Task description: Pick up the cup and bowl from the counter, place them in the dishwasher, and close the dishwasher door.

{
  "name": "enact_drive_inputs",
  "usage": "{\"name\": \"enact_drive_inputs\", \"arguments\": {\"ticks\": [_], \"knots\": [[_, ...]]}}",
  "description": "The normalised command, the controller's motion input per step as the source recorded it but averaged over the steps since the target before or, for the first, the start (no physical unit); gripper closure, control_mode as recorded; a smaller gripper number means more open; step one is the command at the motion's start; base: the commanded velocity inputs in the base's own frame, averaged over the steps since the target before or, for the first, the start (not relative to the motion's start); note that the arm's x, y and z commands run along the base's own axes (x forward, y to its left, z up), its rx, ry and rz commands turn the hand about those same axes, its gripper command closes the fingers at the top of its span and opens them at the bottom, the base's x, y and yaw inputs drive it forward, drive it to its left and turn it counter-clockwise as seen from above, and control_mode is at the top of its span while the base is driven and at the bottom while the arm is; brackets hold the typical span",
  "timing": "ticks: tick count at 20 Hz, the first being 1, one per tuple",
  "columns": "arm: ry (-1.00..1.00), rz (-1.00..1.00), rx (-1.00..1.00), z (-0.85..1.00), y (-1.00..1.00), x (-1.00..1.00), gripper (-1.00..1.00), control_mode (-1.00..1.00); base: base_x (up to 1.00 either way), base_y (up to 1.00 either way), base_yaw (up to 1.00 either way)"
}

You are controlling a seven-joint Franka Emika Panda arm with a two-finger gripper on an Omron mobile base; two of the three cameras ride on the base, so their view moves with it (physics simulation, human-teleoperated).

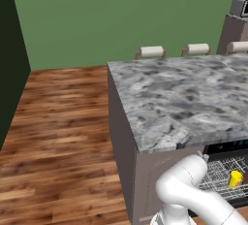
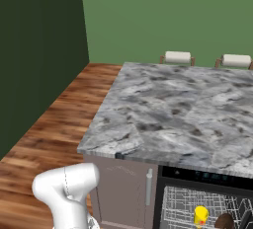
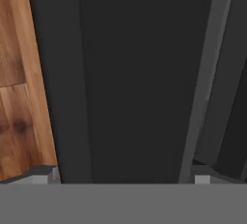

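Cup (image 2: 200,216) upright in dishwasher (image 2: 197,208) rack

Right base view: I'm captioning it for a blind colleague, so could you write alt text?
A small bright yellow cup and a dark brown bowl sit in the light wire rack of an open dishwasher built into a grey-white marbled stone island counter. The robot's white arm rises at lower left; behind are wood floor and green wall.
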Motion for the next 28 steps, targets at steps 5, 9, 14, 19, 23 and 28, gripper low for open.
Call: {"name": "enact_drive_inputs", "arguments": {"ticks": [5,9,14,19,23,28], "knots": [[-0.13,0.03,-0.11,-0.48,0.03,0.70,-1.00,-1.00,0.00,0.00,0.00],[-0.13,0.04,-0.10,-0.53,0.00,0.62,-1.00,-1.00,0.00,0.00,0.00],[-0.13,0.04,-0.11,-0.56,0.00,0.57,-1.00,-1.00,0.00,0.00,0.00],[-0.15,0.04,-0.12,-0.63,0.00,0.37,-1.00,-1.00,0.00,0.00,0.00],[-0.16,0.04,-0.12,-0.67,0.00,0.33,-1.00,-1.00,0.00,0.00,0.00],[-0.17,0.04,-0.11,-0.69,0.00,0.22,-1.00,-1.00,0.00,0.00,0.00]]}}
